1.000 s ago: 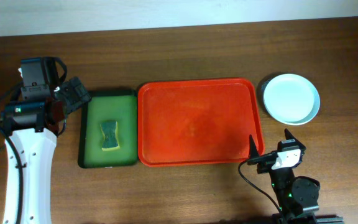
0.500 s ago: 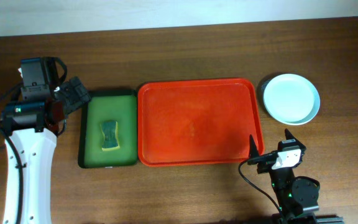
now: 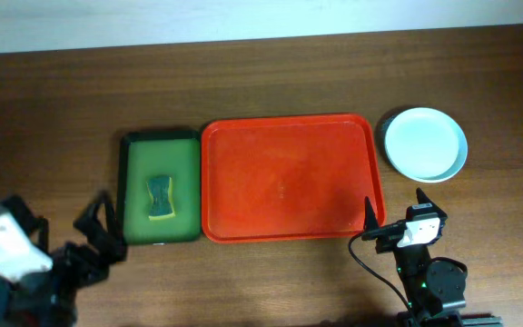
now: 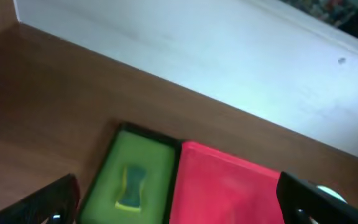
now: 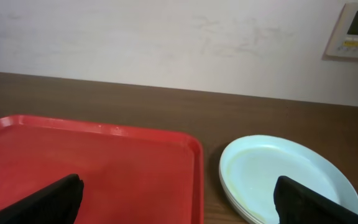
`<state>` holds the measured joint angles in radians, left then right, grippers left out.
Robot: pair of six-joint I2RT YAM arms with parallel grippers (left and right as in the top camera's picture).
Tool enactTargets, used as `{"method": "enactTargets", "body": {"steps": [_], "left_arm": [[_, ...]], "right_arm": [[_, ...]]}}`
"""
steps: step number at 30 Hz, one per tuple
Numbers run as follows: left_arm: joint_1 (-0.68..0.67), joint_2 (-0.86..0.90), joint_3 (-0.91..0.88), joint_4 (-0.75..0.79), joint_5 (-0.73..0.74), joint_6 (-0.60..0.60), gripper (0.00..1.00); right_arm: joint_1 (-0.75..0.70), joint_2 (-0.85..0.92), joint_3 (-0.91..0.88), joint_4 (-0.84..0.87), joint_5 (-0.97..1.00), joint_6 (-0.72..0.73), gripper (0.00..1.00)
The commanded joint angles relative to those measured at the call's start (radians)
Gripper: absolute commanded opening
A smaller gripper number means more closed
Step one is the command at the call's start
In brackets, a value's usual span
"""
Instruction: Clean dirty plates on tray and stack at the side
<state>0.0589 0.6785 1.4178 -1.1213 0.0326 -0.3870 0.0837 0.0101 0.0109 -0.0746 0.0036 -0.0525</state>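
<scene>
The plates sit stacked on the table right of the red tray, a pale mint-blue one on top. The stack also shows in the right wrist view, beside the tray. The tray holds no plates. My left gripper is open and empty near the table's front left edge, left of the green tray. In the left wrist view the red tray lies ahead between my open fingers. My right gripper is open and empty at the tray's front right corner.
A dark green tray with a yellow-green sponge lies left of the red tray; both show in the left wrist view, tray and sponge. A white wall runs behind the table.
My left arm has swung from the back left of the table down to the front left corner. The right arm, tray and plates have not moved.
</scene>
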Motion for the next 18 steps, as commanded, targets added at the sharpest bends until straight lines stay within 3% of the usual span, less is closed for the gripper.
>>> {"method": "enactTargets", "body": {"steps": [1, 3, 5, 12, 18], "left_arm": [[-0.032, -0.117, -0.062, -0.039, 0.050, -0.006, 0.99], [-0.064, -0.193, -0.133, 0.011, 0.039, -0.006, 0.99], [-0.079, -0.303, -0.254, 0.275, 0.043, -0.006, 0.99], [-0.085, -0.546, -0.632, 0.891, 0.103, -0.006, 0.99], [-0.085, -0.673, -0.922, 1.039, 0.102, -0.006, 0.99]], "right_arm": [[-0.006, -0.006, -0.005, -0.005, 0.016, 0.008, 0.98], [-0.006, -0.006, -0.005, -0.005, 0.016, 0.008, 0.98], [-0.006, -0.006, -0.005, -0.005, 0.016, 0.009, 0.98], [-0.006, -0.006, -0.005, -0.005, 0.016, 0.009, 0.98], [-0.006, -0.006, -0.005, -0.005, 0.016, 0.008, 0.98]]}}
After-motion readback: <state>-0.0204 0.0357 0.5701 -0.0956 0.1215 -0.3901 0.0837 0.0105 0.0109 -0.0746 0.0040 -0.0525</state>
